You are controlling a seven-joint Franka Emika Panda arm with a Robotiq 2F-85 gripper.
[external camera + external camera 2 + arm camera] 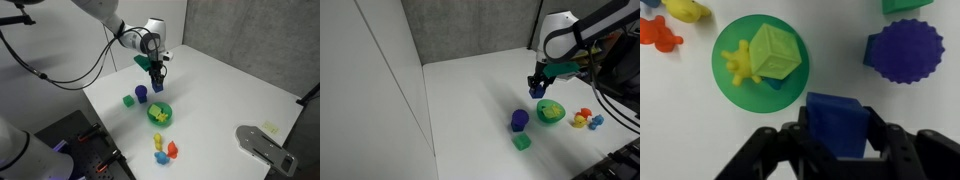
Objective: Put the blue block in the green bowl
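Note:
My gripper (pixel 838 135) is shut on the blue block (pixel 837 122), a small dark-blue cube held between the fingers above the white table. The green bowl (pixel 735 85) lies just up and left of the block in the wrist view; a light-green block (pixel 775 52) and a yellow toy (pixel 738 65) sit in it. In both exterior views the gripper (pixel 156 72) (pixel 539 85) hovers above and beside the bowl (pixel 160 114) (pixel 551 111), with the block (pixel 157 85) (pixel 538 91) at its tips.
A round purple thing on another blue block (pixel 905 50) (pixel 141 94) (pixel 519 119) stands near the bowl. A small green block (pixel 128 100) (pixel 522 142) lies beside it. Orange and yellow toys (pixel 164 150) (pixel 584 118) (pixel 670 22) lie past the bowl. A grey object (pixel 262 143) rests at the table edge.

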